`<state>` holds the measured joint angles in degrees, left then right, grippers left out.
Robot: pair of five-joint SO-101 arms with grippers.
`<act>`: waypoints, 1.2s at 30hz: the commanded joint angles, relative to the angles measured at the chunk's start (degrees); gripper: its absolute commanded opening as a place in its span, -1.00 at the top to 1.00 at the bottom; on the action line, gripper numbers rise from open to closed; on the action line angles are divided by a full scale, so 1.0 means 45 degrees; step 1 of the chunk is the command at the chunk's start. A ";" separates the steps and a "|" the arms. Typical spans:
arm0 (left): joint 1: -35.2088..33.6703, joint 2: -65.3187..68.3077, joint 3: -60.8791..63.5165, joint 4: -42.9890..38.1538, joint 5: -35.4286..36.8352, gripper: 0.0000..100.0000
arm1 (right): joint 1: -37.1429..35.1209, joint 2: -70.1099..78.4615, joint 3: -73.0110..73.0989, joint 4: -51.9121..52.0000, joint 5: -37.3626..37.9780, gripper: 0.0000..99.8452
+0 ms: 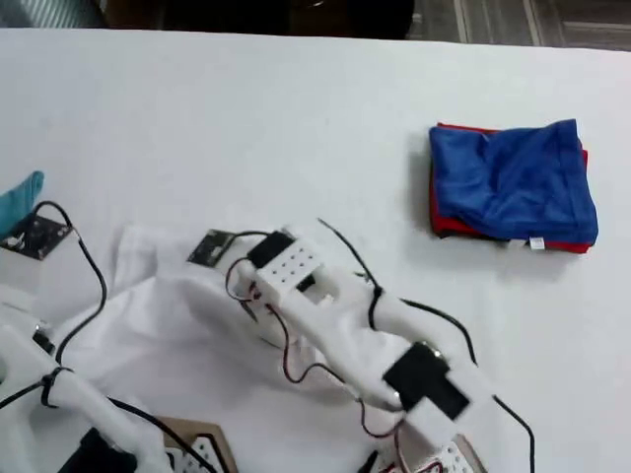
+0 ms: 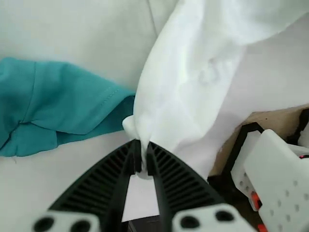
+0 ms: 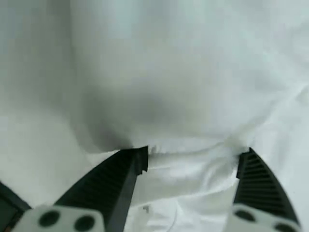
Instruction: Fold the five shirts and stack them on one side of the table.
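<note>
A white shirt [image 1: 168, 320], crumpled on the worktop [image 1: 296, 108], is pinched at an edge by the left hand [image 2: 144, 162]; the right hand [image 3: 193, 157] is held released over it. Folding is judged begun; a second grasp is needed.

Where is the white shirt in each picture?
High view: the white shirt lies rumpled on the near left part of the table.
Left wrist view: the white shirt is pinched in the shut left gripper.
Right wrist view: the white shirt is spread beneath the open right gripper.
Landmark: the teal shirt at the high view's left edge lies beside the white shirt in the left wrist view.
</note>
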<state>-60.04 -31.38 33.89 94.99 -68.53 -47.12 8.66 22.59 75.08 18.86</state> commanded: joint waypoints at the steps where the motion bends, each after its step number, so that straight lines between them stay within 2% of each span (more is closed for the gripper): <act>1: -0.0098 -0.0332 -0.0049 -0.0098 -0.0098 0.95 | 0.0772 0.0459 -0.0488 -0.0830 0.0098 0.45; 3: -0.0078 -0.0332 -0.0049 -0.0098 -0.0098 0.95 | 0.1143 0.0557 -0.0488 -0.0889 0.0215 0.61; 6: -0.0059 -0.0332 -0.0049 -0.0098 -0.0098 0.95 | 0.1807 0.0459 -0.0586 -0.0908 0.0137 0.97; 8: 0.0098 -0.0332 -0.0049 0.0000 -0.0078 0.95 | 0.2471 0.0342 -0.0664 -0.0889 0.0117 0.92; 10: 0.0137 -0.0332 -0.0049 0.0020 0.0137 0.95 | 0.3194 0.0147 -0.0899 -0.0908 0.0117 0.97; 16: 0.1192 -0.0332 -0.0166 0.0000 0.2208 0.95 | 0.5538 -0.1123 -0.2247 -0.0811 0.0215 0.96; 19: 0.2872 -0.0332 -0.0733 0.0000 0.4083 0.95 | 0.6691 -0.2139 -0.3516 -0.0811 0.0274 0.96; 22: 0.5314 -0.0332 -0.1963 0.0039 0.5958 0.95 | 0.7473 -0.2706 -0.5177 -0.0908 0.1231 0.96; 25: 0.7756 -0.0313 -0.3800 0.0586 0.7150 0.95 | 0.7805 -0.2706 -0.7033 -0.0850 0.1856 0.96; 27: 0.8850 -0.0313 -0.5245 0.1211 0.7639 0.95 | 0.8020 -0.2803 -0.7717 -0.0811 0.1954 0.96; 31: 0.9065 -0.0332 -0.6886 0.1621 0.7736 0.95 | 0.8410 -0.3468 -0.8303 0.0615 0.2012 0.96; 36: 0.8791 -0.0332 -0.4757 0.1621 0.5705 0.95 | 0.8449 -0.4542 -0.7424 0.2784 0.2032 0.96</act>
<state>-20.13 -31.74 8.22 101.32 -37.85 -9.67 -6.64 -11.34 83.52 27.56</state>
